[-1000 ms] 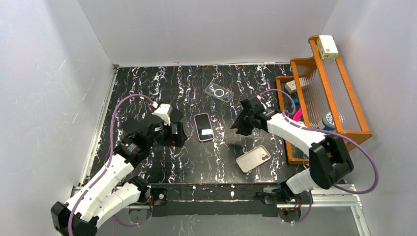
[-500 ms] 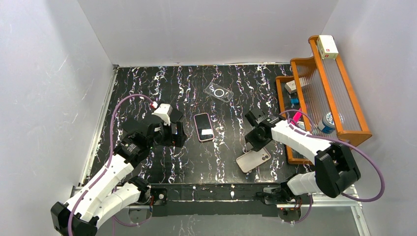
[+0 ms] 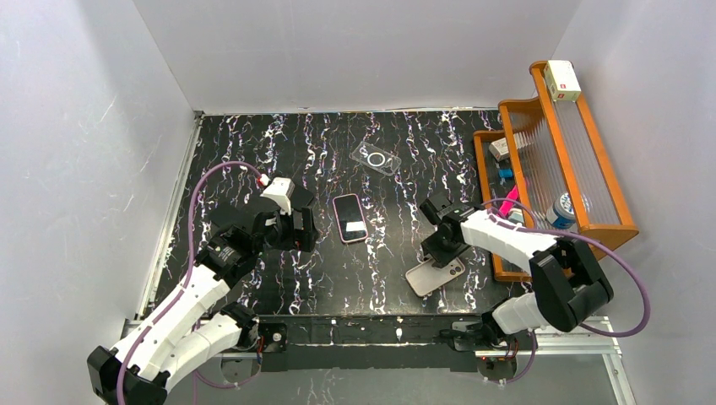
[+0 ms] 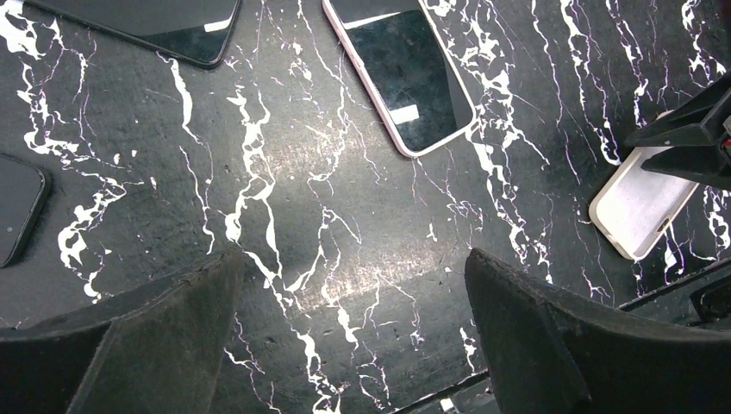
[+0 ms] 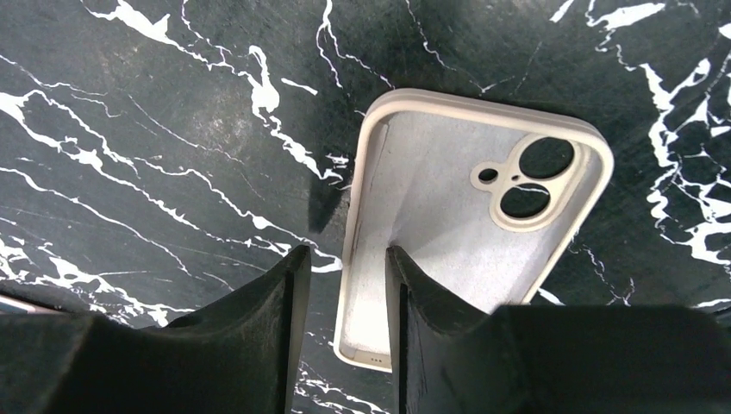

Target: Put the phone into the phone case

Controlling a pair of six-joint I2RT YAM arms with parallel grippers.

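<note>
The tan phone case [image 5: 465,216] lies hollow side up and empty at the lower right of the bench [image 3: 253,143], ready to take a phone. The right fingers [image 5: 259,328] straddle its long wall, one inside and one outside, narrowly apart and not visibly pinching, probably so they can grip and steady it. The pink-edged phone [image 3: 349,218] lies screen up mid-frame, apart from the case. The left fingers [image 4: 172,336] hang wide apart, holding nothing. The orange rack [image 3: 610,229] at right holds small oddments.
</note>
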